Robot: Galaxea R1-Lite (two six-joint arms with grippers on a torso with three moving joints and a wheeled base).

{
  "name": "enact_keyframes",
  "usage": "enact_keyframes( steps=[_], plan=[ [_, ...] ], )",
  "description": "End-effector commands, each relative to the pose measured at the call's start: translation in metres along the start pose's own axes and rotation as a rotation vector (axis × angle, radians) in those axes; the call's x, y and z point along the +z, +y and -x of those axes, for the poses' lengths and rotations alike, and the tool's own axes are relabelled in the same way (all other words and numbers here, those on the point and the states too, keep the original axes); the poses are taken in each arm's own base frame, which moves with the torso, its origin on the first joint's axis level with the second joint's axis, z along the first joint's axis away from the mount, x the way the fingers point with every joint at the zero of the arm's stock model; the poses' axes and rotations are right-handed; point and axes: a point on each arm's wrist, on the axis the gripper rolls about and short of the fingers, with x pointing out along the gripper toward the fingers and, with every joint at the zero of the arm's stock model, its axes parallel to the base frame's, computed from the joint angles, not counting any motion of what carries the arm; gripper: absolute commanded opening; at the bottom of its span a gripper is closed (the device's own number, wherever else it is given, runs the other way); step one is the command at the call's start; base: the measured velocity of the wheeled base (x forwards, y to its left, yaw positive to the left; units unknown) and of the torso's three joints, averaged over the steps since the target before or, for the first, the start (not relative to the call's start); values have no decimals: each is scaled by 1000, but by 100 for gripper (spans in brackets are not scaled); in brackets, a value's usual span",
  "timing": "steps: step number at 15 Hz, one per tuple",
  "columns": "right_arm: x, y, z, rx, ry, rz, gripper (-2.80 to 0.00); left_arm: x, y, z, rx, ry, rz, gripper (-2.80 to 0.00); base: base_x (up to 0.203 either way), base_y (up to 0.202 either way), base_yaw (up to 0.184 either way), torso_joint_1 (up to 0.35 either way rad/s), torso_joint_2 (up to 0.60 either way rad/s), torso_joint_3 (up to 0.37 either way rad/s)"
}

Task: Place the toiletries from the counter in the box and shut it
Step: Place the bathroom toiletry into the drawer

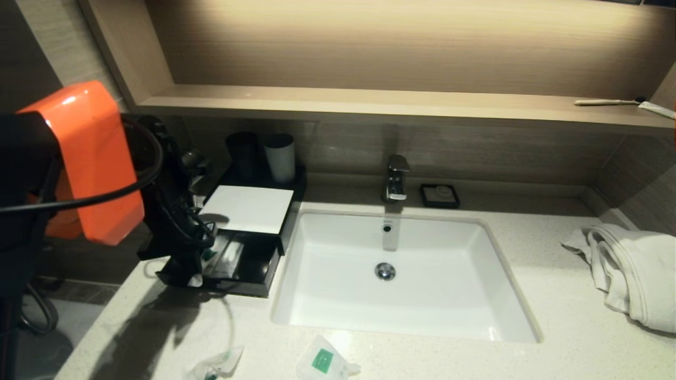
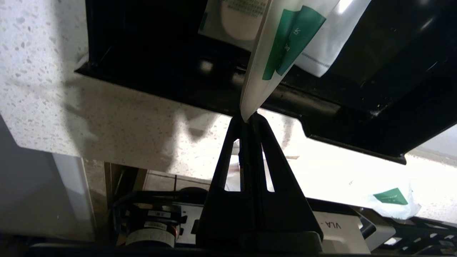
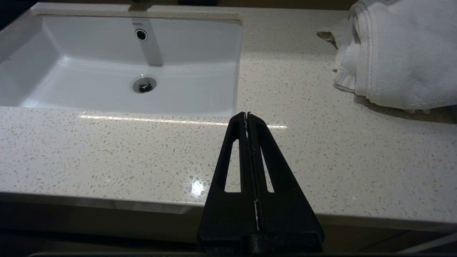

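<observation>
Over the box (image 2: 171,67), left gripper (image 2: 249,119) pinches a sachet (image 2: 282,46) (head view hides this).

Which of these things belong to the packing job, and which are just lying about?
Job:
- left tool, gripping a sachet over the box
- two sachets on the counter

Lying about:
- towel
- sink
- tap
- two cups
- right tool, parked, shut

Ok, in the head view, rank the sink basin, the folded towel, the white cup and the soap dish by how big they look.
1. Sink basin, clearly largest.
2. Towel.
3. White cup and soap dish: these look about alike, so I won't rank them; both sit far back at the wall, which shrinks them.
</observation>
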Motion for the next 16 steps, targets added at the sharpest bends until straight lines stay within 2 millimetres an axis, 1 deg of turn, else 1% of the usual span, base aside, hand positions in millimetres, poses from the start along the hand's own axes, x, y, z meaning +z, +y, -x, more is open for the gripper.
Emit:
enact_keyframes(
  steps=[1, 5, 12, 16],
  plan=[
    [0, 0, 0, 0, 0, 0, -280, 2, 0, -3, 0, 3, 2, -280, 0, 0, 0, 0, 0, 0],
    [0, 0, 0, 0, 0, 0, -280, 7, -2, -6, -11, -29, -1, -280, 0, 0, 0, 0, 0, 0],
    [0, 0, 0, 0, 0, 0, -280, 15, -5, -6, -36, -106, -6, -280, 0, 0, 0, 0, 0, 0],
    [0, 0, 0, 0, 0, 0, -280, 17, -4, -8, -29, -110, -7, -280, 0, 0, 0, 0, 0, 0]
  ],
)
